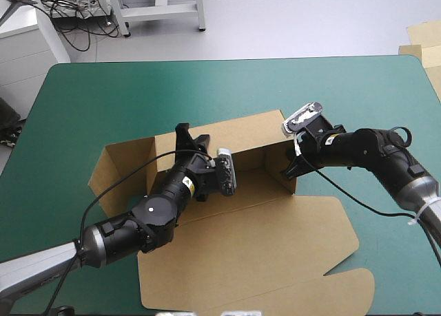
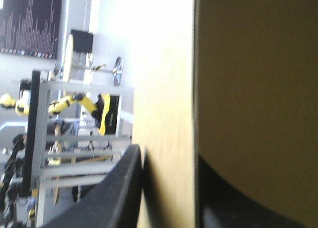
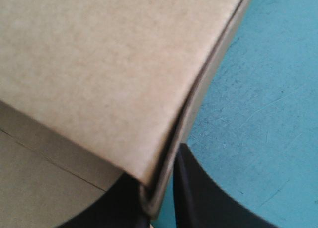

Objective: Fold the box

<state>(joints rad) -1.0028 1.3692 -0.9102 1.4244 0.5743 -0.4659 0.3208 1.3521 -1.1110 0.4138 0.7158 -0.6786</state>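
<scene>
The brown box [image 1: 275, 240] lies mid-table with its back wall raised and its wide lid flat toward the front edge. My left gripper [image 1: 187, 138] sits at the left part of the raised wall. In the left wrist view the board [image 2: 164, 89] stands edge-on between the two black fingers [image 2: 119, 188], and that gripper [image 2: 166, 156] is opening. My right gripper [image 1: 293, 166] holds the wall's right corner. In the right wrist view a doubled layer of board [image 3: 109, 74] is pinched between the fingers of that gripper [image 3: 159, 181].
A left flap of the box [image 1: 114, 168] stands raised over the teal-green cover [image 1: 103, 96]. More pale board [image 1: 422, 44] shows beyond the table's far right corner. Bare cover [image 3: 258, 114] lies beside the right gripper.
</scene>
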